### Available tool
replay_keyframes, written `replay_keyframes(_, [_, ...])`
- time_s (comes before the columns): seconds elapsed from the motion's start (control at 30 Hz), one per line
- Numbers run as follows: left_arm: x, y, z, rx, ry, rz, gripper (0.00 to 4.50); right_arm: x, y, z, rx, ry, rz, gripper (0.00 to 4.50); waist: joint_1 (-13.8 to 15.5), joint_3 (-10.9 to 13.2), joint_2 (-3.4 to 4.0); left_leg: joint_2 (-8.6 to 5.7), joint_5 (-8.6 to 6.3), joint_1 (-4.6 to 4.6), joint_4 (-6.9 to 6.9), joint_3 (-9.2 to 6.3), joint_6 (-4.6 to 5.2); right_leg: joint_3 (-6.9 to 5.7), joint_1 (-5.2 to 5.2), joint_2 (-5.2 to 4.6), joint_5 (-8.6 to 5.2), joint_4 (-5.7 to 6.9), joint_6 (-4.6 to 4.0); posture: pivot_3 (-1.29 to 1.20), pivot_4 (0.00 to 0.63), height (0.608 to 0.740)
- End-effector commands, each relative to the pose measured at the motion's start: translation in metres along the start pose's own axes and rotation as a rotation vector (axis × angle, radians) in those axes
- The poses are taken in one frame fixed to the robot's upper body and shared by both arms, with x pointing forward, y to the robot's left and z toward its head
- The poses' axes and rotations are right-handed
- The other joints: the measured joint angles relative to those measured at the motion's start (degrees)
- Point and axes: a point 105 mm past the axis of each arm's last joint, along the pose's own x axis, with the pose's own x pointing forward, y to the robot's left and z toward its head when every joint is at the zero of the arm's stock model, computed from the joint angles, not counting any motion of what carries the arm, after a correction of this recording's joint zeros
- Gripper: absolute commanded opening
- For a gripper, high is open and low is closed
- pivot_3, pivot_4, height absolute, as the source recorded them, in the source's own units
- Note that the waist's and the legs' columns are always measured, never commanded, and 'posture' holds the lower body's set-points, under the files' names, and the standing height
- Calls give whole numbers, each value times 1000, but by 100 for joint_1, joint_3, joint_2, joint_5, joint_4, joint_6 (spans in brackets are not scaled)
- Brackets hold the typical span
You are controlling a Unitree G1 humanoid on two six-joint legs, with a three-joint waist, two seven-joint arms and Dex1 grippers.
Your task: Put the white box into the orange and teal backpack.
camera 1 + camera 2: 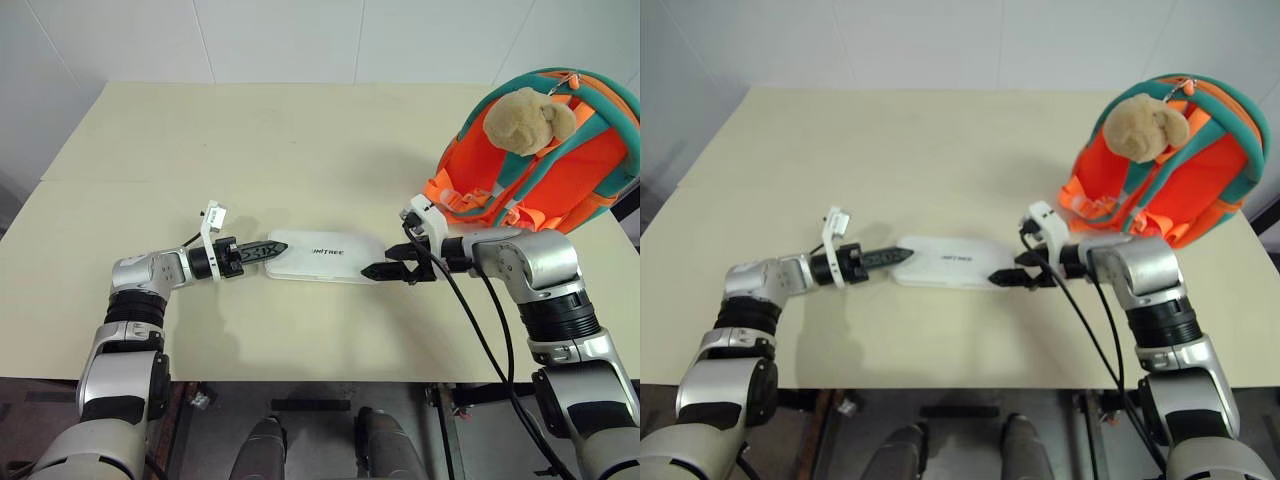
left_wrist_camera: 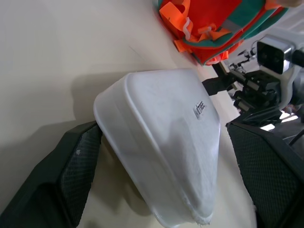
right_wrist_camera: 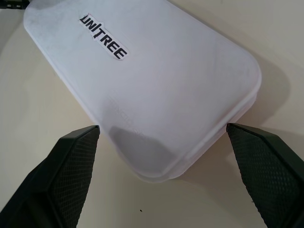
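Observation:
The white box (image 1: 325, 257) lies flat on the cream table, its dark lettering facing up. My left gripper (image 1: 262, 252) is open at the box's left end, which sits between its fingers (image 2: 71, 175). My right gripper (image 1: 380, 271) is open at the right end, and that rounded end (image 3: 142, 71) lies between its fingers (image 3: 266, 166) with a gap on each side. The orange and teal backpack (image 1: 540, 170) stands at the table's far right, behind my right arm. A tan plush bear (image 1: 525, 120) hangs on its front.
The table's front edge (image 1: 330, 378) runs just below both arms. Black cables (image 1: 470, 320) hang from my right wrist down past that edge. Bare tabletop (image 1: 250, 140) stretches behind the box to the white wall.

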Motion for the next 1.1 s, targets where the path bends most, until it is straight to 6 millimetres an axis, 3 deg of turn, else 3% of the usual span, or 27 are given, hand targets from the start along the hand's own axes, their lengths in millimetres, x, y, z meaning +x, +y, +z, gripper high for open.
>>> replay_keyframes(0.03, [18, -13, -11, -83, 36, -116, 4462, -1, 14, 15, -49, -56, 58, 4500, -3, 0, 0, 0, 0, 0, -1, 0, 0, 0, 0, 0, 0, -1, 0, 0, 150, 740])
replay_keyframes(0.57, [33, -22, -6, -121, 33, -168, 4462, 1, 16, 16, -45, -73, 54, 4500, 7, 0, 0, 0, 0, -2, -2, 1, 0, 0, 0, 0, 0, -6, 1, 0, 150, 740])
replay_keyframes(0.7, [24, -11, -10, -74, 89, -90, 4462, 1, 16, 15, -45, -73, 53, 4500, 4, 0, 0, -1, 0, 0, -1, 0, -1, 0, 1, 0, 1, -4, 2, 0, 150, 740])
replay_keyframes(0.83, [7, 12, -34, 88, 320, 85, 4462, 1, 17, 14, -44, -73, 52, 4500, -7, -3, 0, 0, 2, 9, -1, 0, -4, 0, 8, 1, 2, 2, 3, 0, 150, 740])
replay_keyframes(1.1, [1, 4, -27, 55, 318, 66, 4462, 3, 19, 14, -41, -81, 57, 4500, -158, -12, 14, 1, 2, 23, -1, 1, -3, 2, 16, 2, 0, 9, 0, 0, 150, 740])
